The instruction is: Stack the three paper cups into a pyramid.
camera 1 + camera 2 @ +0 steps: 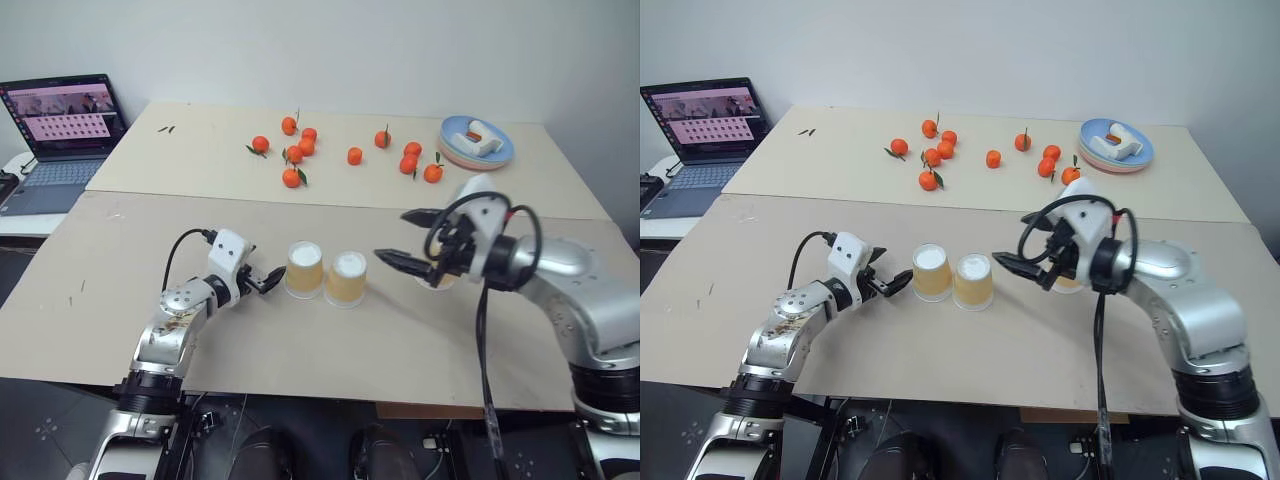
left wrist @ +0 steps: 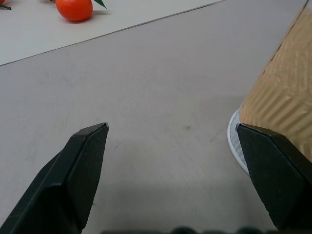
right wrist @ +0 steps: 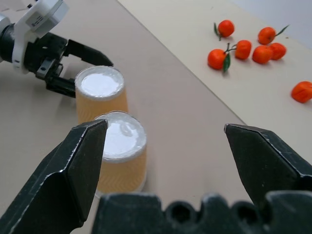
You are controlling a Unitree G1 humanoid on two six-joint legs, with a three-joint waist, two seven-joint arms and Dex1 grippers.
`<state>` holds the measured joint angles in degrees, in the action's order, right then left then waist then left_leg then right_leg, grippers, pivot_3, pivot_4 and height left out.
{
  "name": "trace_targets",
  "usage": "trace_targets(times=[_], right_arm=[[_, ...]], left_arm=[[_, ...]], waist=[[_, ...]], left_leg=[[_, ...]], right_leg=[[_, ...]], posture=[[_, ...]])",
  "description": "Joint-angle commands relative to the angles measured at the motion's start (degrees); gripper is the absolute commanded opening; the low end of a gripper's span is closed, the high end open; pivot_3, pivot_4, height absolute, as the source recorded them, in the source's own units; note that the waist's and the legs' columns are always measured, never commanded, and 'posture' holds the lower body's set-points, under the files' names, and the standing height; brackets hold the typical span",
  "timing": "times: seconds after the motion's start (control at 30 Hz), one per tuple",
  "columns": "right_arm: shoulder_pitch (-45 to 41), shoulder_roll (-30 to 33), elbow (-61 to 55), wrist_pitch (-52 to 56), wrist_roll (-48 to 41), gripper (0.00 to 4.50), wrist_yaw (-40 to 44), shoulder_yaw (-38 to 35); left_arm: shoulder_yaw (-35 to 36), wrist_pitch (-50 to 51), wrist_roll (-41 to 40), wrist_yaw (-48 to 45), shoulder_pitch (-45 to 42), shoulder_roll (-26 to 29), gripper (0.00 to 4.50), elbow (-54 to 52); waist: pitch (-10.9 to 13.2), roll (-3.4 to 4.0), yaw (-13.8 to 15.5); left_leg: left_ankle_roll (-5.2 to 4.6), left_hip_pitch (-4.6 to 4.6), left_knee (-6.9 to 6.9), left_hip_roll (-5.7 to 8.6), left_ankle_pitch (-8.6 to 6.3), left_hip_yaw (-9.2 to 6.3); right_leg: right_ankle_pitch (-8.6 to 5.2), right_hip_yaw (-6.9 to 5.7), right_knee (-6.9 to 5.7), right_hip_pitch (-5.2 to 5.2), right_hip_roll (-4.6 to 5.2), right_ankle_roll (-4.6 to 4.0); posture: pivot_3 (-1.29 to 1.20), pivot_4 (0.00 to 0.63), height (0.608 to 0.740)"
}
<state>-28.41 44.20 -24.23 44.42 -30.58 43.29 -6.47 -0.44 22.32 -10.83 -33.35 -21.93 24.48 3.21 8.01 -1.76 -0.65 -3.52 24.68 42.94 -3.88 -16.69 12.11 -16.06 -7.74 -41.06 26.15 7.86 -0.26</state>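
Two paper cups stand upside down side by side near the table's front middle, the left cup [image 1: 304,268] and the right cup [image 1: 347,277], white bases up. A third tan cup [image 1: 441,280] is mostly hidden behind my right hand. My left gripper [image 1: 272,279] is low at the table, open, just left of the left cup [image 2: 287,83], one finger close to its rim. My right gripper [image 1: 405,240] hovers open above the table to the right of the pair, holding nothing. The right wrist view looks down on both cups [image 3: 119,148] and the left gripper [image 3: 73,63].
Several tangerines [image 1: 300,150] lie scattered across the far half of the table. A blue plate [image 1: 477,143] with a white object sits at the far right. A laptop [image 1: 60,130] stands on a side table to the left. A seam [image 1: 350,206] divides the two boards.
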Motion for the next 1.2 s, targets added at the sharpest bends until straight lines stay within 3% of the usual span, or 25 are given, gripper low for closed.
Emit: trace_targets(times=[0.03, 0.23, 0.47, 0.63, 0.8, 0.97, 1.2], right_arm=[[0.12, 6.5, 1.28, -0.83, -1.56, 4.5, 3.89, -8.18], [6.26, 15.51, 11.87, -8.09, 3.21, 4.5, 11.84, -8.86], [7.03, 14.06, 23.4, -14.92, 7.2, 4.5, 14.39, -6.24], [5.12, 12.09, 29.92, -17.97, 8.91, 4.5, 15.57, -3.82], [2.54, 8.77, 33.86, -19.23, 9.38, 4.5, 17.32, -1.14], [0.33, 5.4, 35.63, -19.32, 9.62, 4.5, 18.18, 1.18], [-0.41, 3.61, 36.05, -19.2, 9.85, 4.5, 18.08, 2.26]], left_arm=[[1.05, -1.21, -0.58, -1.52, 0.01, 1.44, 4.48, -2.0], [5.41, 2.67, -5.32, -7.57, 1.25, 8.17, 4.48, -7.19], [13.49, 13.6, -18.44, -20.96, 2.37, 23.53, 4.48, -19.15], [18.03, 17.93, -26.3, -26.5, -0.89, 29.64, 4.48, -19.31], [14.59, 13.64, -23.99, -29.89, -9.73, 31.44, 4.48, -10.84], [6.65, 11.72, -23.3, -34.09, -14.76, 26.89, 4.48, -9.53], [1.07, 10.31, -21.91, -38.35, -17.63, 24.05, 4.48, -8.99]], waist=[[0.0, 0.0, 0.07], [0.0, -0.01, -0.19], [0.03, 0.03, -0.55], [0.1, 0.15, -0.15], [0.11, 0.17, -0.15], [0.12, 0.18, -0.18], [0.12, 0.18, -0.18]], left_leg=[[0.0, 0.0, 0.0, 0.01, 0.0, 0.0], [0.0, -0.03, -0.04, -0.03, 0.0, -0.03], [0.0, -0.14, -0.07, -0.06, 0.0, 0.03], [0.0, -0.16, -0.05, -0.03, 0.0, 0.03], [0.01, -0.16, -0.02, -0.02, 0.0, 0.04], [0.0, -0.12, -0.06, 0.03, 0.0, 0.11], [0.0, -0.06, -0.01, 0.01, 0.0, 0.09]], right_leg=[[0.0, 0.0, 0.0, 0.0, 0.01, 0.0], [-0.01, -0.01, 0.05, -0.02, 0.01, 0.0], [-0.03, 0.14, 0.0, 0.0, 0.04, 0.03], [-0.05, 0.15, -0.03, -0.02, 0.12, 0.07], [-0.05, 0.14, -0.04, -0.05, 0.03, 0.08], [-0.07, 0.15, -0.03, -0.01, -0.01, 0.11], [-0.07, 0.14, -0.04, 0.02, -0.06, 0.1]], posture=[[0.0, 0.15, 0.686], [0.0, 0.15, 0.686], [0.0, 0.15, 0.686], [0.0, 0.15, 0.686], [0.0, 0.15, 0.686], [0.0, 0.15, 0.686], [0.0, 0.15, 0.686]])
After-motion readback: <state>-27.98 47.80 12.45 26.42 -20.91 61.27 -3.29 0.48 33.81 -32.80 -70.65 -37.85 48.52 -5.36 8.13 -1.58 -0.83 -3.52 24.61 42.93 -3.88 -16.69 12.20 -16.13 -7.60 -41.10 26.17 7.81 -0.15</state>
